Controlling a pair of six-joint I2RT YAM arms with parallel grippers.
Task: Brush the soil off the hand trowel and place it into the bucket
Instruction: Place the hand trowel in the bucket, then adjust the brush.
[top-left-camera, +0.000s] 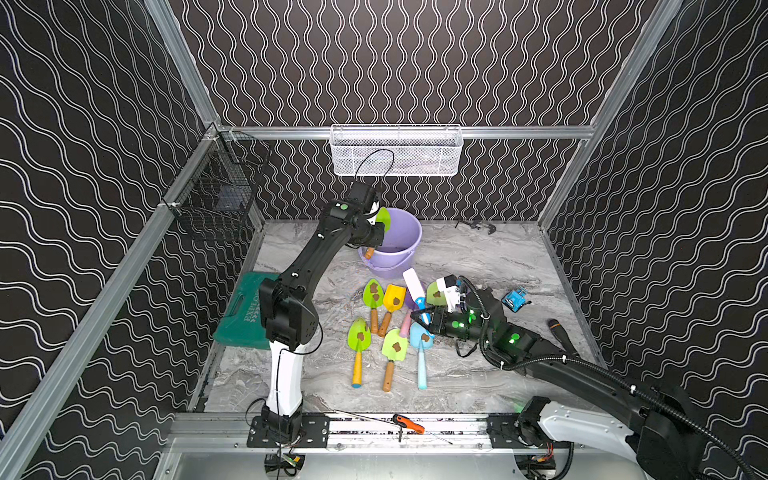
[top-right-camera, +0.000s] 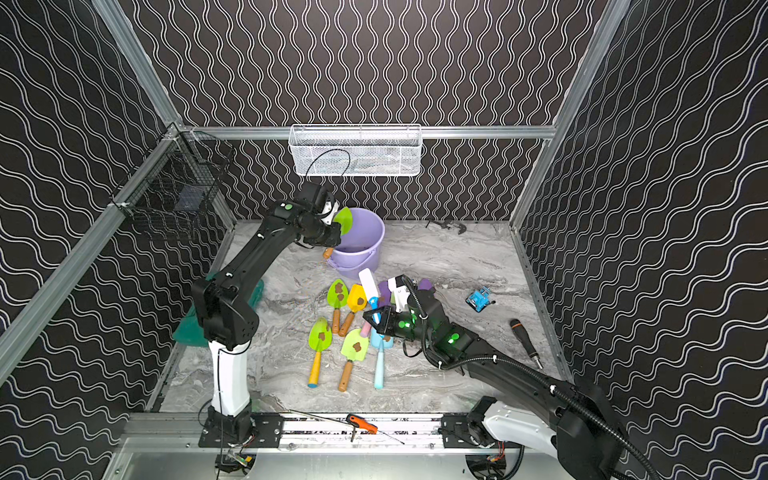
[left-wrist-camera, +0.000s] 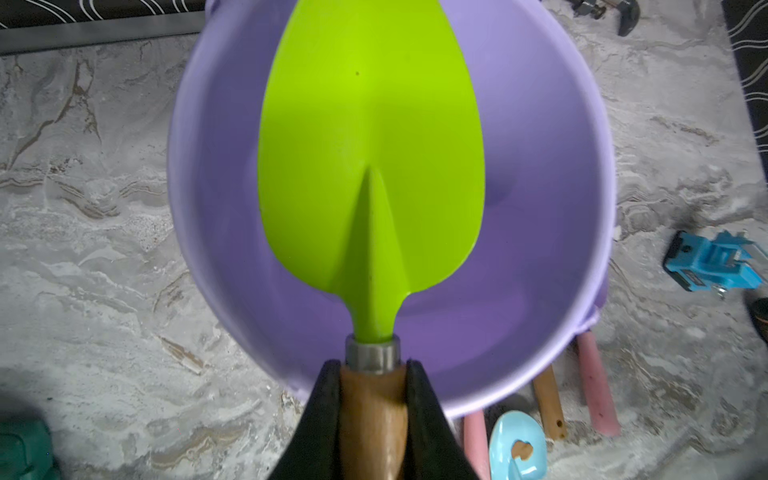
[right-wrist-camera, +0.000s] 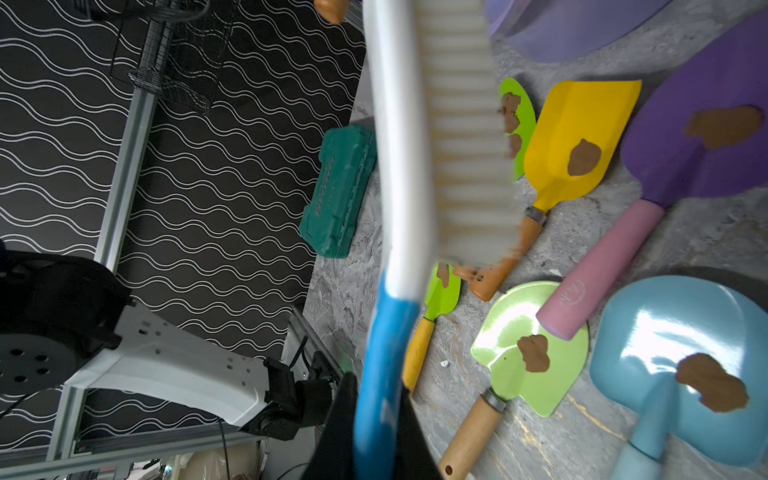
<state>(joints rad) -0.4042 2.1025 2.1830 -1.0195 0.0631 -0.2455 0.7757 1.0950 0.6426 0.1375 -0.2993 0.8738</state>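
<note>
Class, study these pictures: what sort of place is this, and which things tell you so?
Probably a robot test cell, not a garden: black wavy-patterned wall panels in a silver aluminium frame, two black-and-white robot arms bolted to a metal front rail, and a grey marble-patterned tabletop.

Perhaps "EXPLO" on green case (top-left-camera: 239, 316)

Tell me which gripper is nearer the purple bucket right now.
Left. The left gripper, shut on the green trowel, holds its blade over the bucket. The right gripper, shut on the brush, sits by the light-blue trowel, clear of the bucket.
</note>
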